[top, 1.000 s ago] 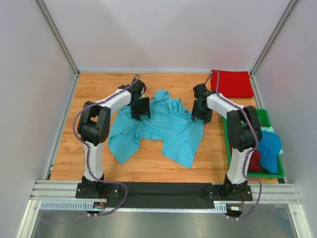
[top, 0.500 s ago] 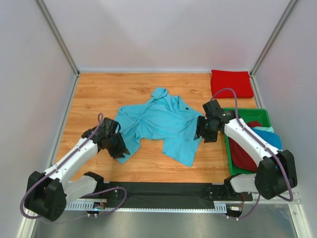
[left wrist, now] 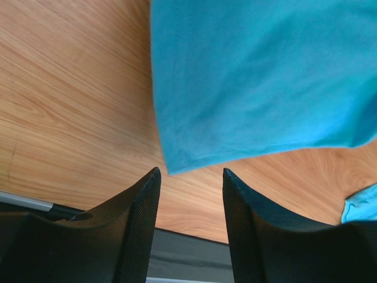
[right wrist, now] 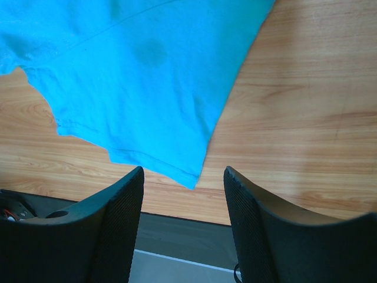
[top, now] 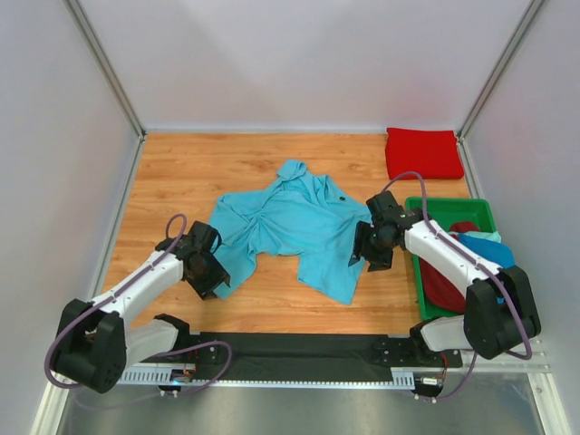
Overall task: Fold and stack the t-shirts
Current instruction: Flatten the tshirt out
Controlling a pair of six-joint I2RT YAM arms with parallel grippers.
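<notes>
Top external view: a light turquoise t-shirt (top: 294,227) lies spread out and rumpled in the middle of a wooden table (top: 181,172). The left gripper (top: 210,277) sits low at the shirt's near left corner, and the right gripper (top: 361,256) is at its right edge. Both pairs of jaws stand partly open and hold nothing (each wrist view shows a corner of the shirt lying loose between the fingers). A folded red t-shirt (top: 424,152) lies in the far right corner, behind a green tray (top: 450,205).

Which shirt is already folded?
The bright red t-shirt in the far right corner: a neat flat rectangle. The turquoise t-shirt lies spread and rumpled in the middle; the others sit bunched in the green tray.
</notes>
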